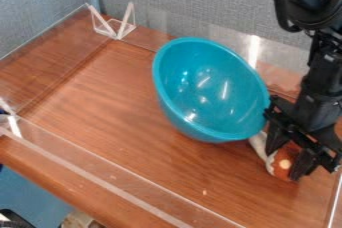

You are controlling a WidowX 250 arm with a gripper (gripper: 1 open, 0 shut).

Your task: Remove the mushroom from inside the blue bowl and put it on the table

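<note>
**Camera view: gripper down over the mushroom beside the tilted bowl**

Camera view looks down across the table [94, 92], reddish-brown wood with low clear walls along its edges. The bowl [207, 87], teal-blue and glossy, sits right of centre and is tipped, its opening facing up and to the right, toward the arm, so the empty inside shows. Its right-hand rim lies just beside the black arm.

The gripper [290, 157] points straight down at the table's right side, near the front wall. Its dark fingers [315, 158] stand on either side of the mushroom [279, 158], which is outside the bowl, at table level just beyond the bowl's lower right wall. Only a patch of orange-brown cap and a bit of pale stem show between the black parts. The jaws are partly apart, about the mushroom's width, and flank it closely; whether they press on it or merely stand beside it cannot be told, since the finger bodies cover the contact.

A small white wire stand [114, 20] sits at the far left corner, well apart from everything else.
</note>
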